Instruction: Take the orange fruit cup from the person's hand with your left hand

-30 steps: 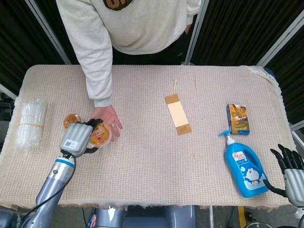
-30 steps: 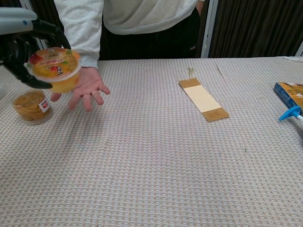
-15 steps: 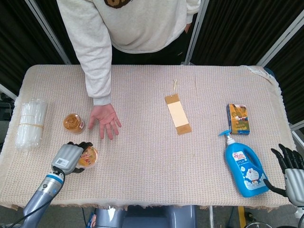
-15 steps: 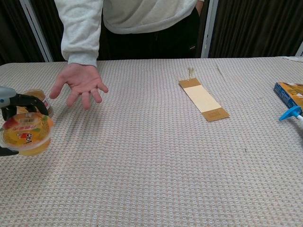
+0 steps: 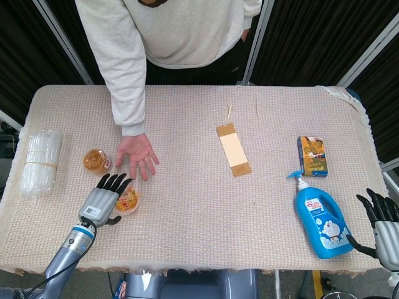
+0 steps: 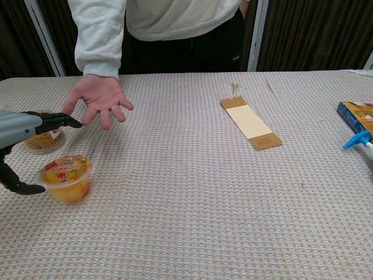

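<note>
1. Clear plastic cup of orange fruit with printed foil lid (image 5: 128,200) stands upright on the woven beige tablecloth (image 5: 187,205), near the front-left edge, apart from the person's bare open hand (image 5: 137,154)
2. Our left hand, grey shell with black fingers (image 5: 103,198), sits just beside the cup, fingers spread and holding nothing; in the chest view the thumb lies low at the cup's left and the fingers reach above it (image 6: 55,121)
3. We judge the handover done and the step in hand is the release: draw the hand straight back and up so no finger clips the rim
4. Watch the small jar of yellow-brown contents (image 5: 95,160) close behind
5. Our right hand (image 5: 381,221) rests at the far right edge, fingers apart, empty, beside the blue detergent pump bottle (image 5: 321,219)
</note>
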You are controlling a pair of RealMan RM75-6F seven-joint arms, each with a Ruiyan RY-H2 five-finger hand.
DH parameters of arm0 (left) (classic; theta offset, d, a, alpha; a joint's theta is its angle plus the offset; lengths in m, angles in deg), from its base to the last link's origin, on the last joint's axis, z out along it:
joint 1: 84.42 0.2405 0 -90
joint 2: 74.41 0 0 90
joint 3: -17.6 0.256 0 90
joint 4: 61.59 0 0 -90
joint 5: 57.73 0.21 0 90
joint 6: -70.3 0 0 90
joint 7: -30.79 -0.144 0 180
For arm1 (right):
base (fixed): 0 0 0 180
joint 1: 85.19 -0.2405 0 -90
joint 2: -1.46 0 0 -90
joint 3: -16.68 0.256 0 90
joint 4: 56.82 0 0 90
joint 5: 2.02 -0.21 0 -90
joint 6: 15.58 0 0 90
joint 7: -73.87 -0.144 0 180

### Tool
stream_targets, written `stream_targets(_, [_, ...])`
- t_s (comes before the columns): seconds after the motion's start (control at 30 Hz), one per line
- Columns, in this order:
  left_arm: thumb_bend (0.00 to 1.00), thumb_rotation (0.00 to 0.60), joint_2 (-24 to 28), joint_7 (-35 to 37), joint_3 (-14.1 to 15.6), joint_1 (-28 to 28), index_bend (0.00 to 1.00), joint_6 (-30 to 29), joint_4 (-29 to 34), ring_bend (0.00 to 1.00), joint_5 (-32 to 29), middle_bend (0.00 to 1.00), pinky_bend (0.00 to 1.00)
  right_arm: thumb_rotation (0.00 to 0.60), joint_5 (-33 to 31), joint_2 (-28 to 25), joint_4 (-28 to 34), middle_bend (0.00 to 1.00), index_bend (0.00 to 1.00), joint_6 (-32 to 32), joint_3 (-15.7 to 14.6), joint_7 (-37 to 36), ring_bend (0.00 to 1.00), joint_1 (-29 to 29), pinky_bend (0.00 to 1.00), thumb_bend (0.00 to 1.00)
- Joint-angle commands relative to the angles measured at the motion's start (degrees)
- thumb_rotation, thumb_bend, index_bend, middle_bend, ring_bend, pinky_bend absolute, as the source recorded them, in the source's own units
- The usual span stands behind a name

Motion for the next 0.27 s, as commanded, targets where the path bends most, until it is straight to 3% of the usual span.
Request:
stream_targets(0.03, [0.2,0.6,3.2,3.4,1.5,3.4,0.01,-4.4,1.8,0.0,5.3,0.0,0.0,0.6,-0.1,0.0,0.0,0.0,0.12,0.1,0.0,0.0,0.0,0.0,0.0,0.11])
stream_targets(0.27, [0.19,0.6,9.2,11.8,6.9,11.1,0.01,-13.5,0.8,0.0,16.9,0.0,0.0,0.6,0.2,0.2,0.2,0.0,0.12,0.0,0.0,0.7,0.0,-0.1,0.0,0.11])
